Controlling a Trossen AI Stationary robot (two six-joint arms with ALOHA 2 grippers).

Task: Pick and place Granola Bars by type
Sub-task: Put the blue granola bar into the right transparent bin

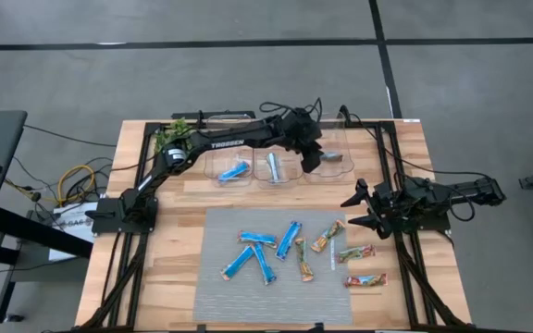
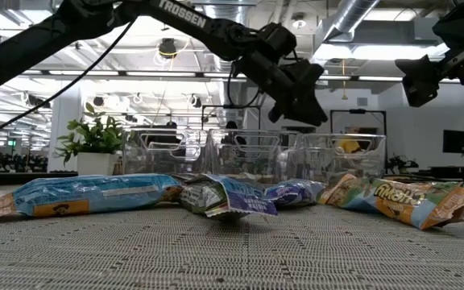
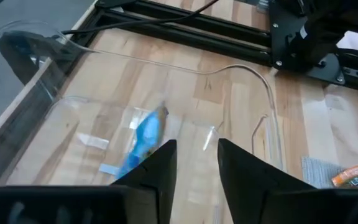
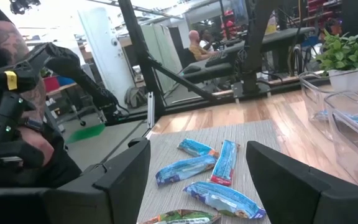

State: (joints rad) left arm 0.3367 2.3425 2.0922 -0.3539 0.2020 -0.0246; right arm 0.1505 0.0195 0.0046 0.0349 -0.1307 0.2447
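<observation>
The Granola Bars [image 1: 276, 250] lie scattered on the grey mat [image 1: 220, 305] at the table's 6 o'clock side; they are judged light, crinkly and slippery, best pinched across the narrow middle. Over the clear bins [image 1: 276, 168] at 12 o'clock, the left gripper [image 3: 194, 158] is parted narrowly; a blue bar [image 3: 143, 138] appears, blurred, to be dropping free. The right gripper [image 4: 197, 171], at 3 o'clock, is spread wide and empty.

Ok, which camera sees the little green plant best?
The low view: the plant stands whole in its white pot. The high view catches only leaves beside the left arm; the right wrist view crops it; the left wrist view misses it.
</observation>
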